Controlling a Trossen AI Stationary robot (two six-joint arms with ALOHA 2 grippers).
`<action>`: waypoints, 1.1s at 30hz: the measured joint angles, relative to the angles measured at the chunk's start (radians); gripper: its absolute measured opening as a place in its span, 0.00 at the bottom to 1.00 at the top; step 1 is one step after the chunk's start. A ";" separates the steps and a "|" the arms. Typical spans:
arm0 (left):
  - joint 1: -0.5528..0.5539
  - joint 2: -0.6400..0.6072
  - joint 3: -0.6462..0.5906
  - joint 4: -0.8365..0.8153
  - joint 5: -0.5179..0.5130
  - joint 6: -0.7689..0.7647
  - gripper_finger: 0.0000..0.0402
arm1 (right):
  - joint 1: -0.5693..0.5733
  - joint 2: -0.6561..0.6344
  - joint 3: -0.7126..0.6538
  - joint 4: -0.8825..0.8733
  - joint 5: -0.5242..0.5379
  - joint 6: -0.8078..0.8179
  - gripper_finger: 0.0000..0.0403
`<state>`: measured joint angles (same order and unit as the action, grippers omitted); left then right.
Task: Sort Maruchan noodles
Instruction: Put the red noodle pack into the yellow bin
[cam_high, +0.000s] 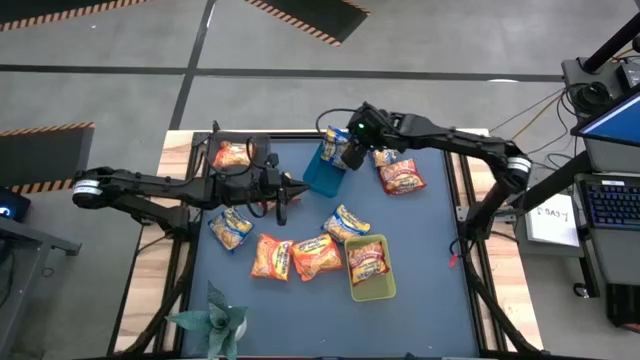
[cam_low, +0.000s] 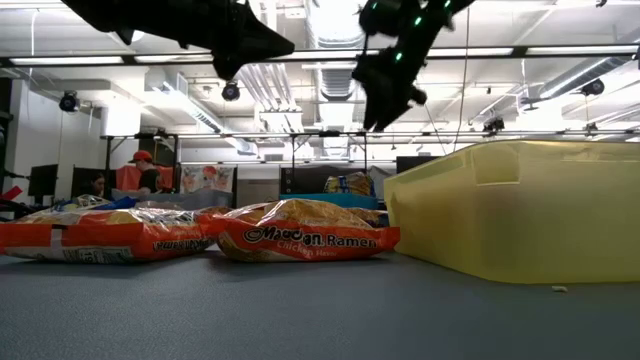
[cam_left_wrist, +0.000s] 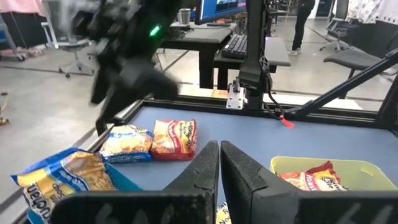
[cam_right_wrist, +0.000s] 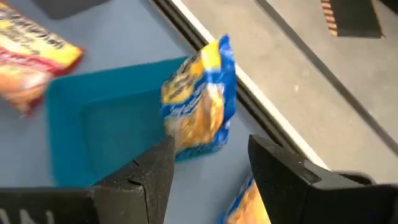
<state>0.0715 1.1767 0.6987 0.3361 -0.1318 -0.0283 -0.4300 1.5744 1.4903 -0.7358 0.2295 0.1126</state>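
Observation:
My right gripper (cam_high: 347, 148) (cam_right_wrist: 211, 149) hangs open over the blue bin (cam_high: 318, 176) (cam_right_wrist: 93, 124). Just ahead of its fingers, a blue-and-yellow noodle packet (cam_right_wrist: 199, 99) (cam_high: 333, 145) stands on end at the bin's far-right corner, with its lower end inside the bin. I cannot see the fingers touching it. My left gripper (cam_high: 284, 196) (cam_left_wrist: 219, 165) is shut and empty, above the mat to the left of the bin. Orange packets (cam_high: 270, 257) (cam_high: 232, 155), blue-and-yellow packets (cam_high: 230, 228) (cam_high: 346, 222) and a red packet (cam_high: 403, 177) lie flat on the mat.
A yellow-green bin (cam_high: 392, 288) (cam_low: 520, 205) near the table's front holds a red packet (cam_high: 367, 262) (cam_left_wrist: 311, 179). Another blue-and-yellow packet (cam_high: 383, 155) lies right of the blue bin. A green plant-like thing (cam_high: 215, 318) sits at the near-left corner. People show in the room beyond (cam_low: 140, 170).

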 joint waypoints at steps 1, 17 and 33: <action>0.000 0.000 0.000 -0.004 0.000 -0.010 0.00 | 0.014 -0.021 -0.009 -0.003 0.000 0.011 0.48; -0.048 0.000 0.000 -0.084 0.001 -0.106 0.00 | 0.266 -0.308 -0.348 0.090 -0.003 0.270 0.48; -0.052 0.000 0.101 -0.629 -0.154 -0.374 0.00 | 0.359 -0.476 -0.666 0.394 0.000 0.333 0.48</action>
<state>0.0196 1.1770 0.7992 -0.2928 -0.2855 -0.4025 -0.0709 1.0984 0.8239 -0.3422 0.2291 0.4458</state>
